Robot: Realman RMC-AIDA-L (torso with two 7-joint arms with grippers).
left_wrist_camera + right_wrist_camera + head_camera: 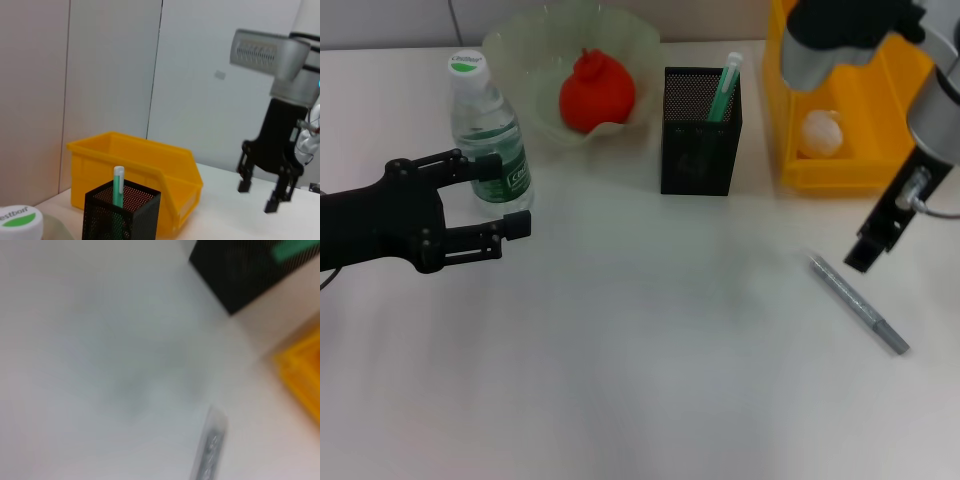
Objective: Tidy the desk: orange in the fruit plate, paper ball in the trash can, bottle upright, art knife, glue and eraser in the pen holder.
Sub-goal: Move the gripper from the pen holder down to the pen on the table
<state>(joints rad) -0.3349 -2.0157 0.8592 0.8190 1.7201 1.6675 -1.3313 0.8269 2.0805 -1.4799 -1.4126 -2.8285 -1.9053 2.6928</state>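
The clear bottle (488, 135) with a white cap stands upright at the back left. My left gripper (498, 196) is open, its fingers high over the table. The orange (597, 90) lies in the pale green fruit plate (520, 45). The black mesh pen holder (700, 130) holds a green stick (725, 88). The paper ball (822, 132) lies in the yellow bin (850, 170). The grey art knife (857, 302) lies on the table at the right. My right gripper (876, 238) hangs open and empty just above it. I see no eraser.
The left wrist view shows the pen holder (122, 212), the yellow bin (135, 170) and my right gripper (260, 196) farther off. The right wrist view shows the knife (210, 450) and a corner of the pen holder (245, 270).
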